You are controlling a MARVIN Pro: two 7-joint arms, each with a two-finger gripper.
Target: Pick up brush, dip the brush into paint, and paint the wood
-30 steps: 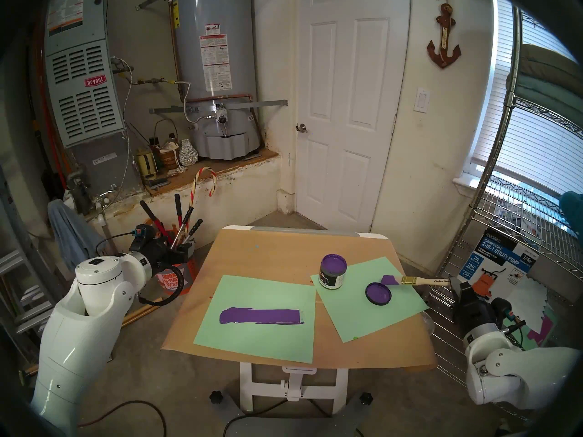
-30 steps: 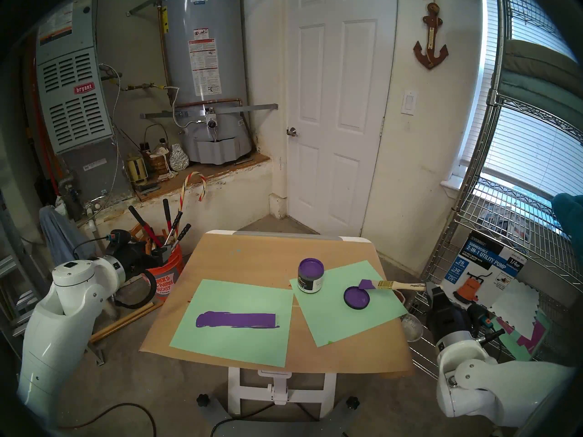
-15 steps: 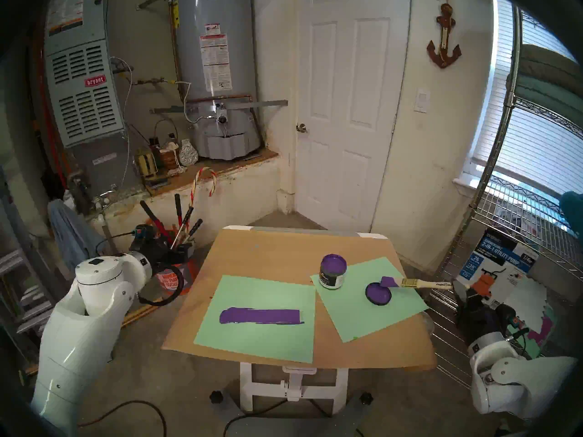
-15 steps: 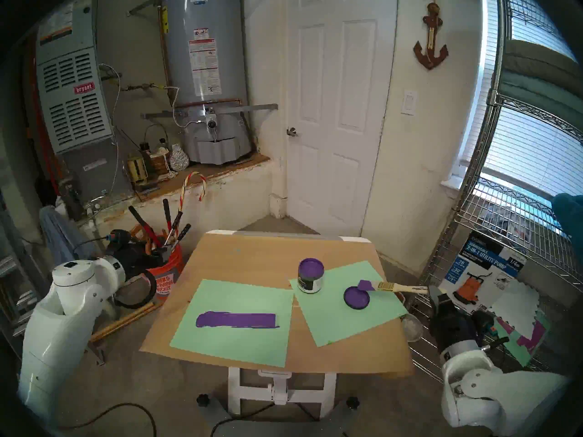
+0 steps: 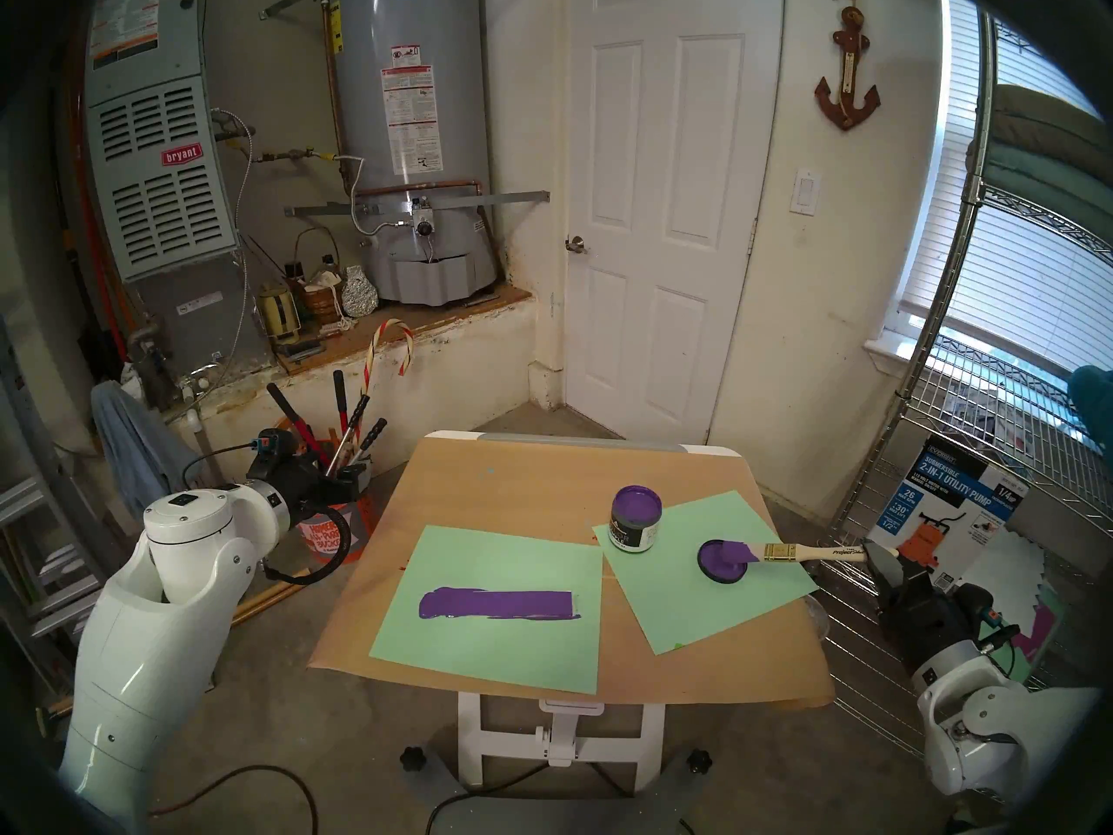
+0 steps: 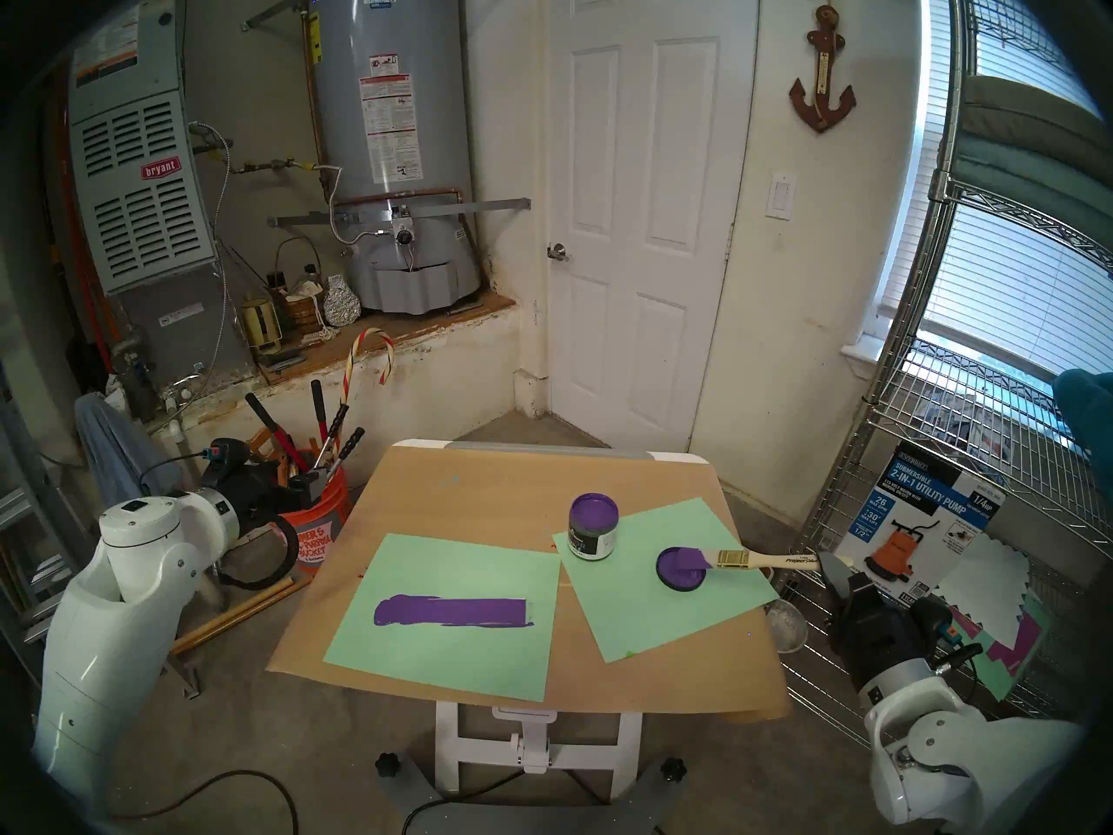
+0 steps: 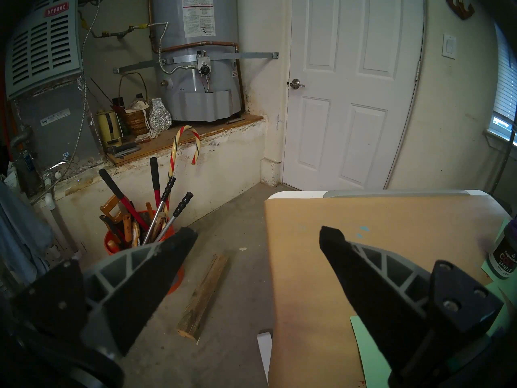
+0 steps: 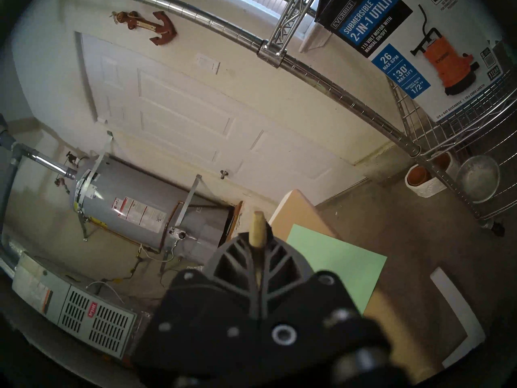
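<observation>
Garage bench: wood, left of the paint jar, already coated purple; right hand clenched on the brush, bristles resting on the lid right of the jar; left hand released, idle.

Daylight enters through the blinds of the window on the right, blown out to near white, and leaves the room softly and evenly lit. The left corner by the furnace is dimmer. All views bow straight lines and end in a dark rim. The right wrist view is hazy, with the near gripper body blurred.
</observation>
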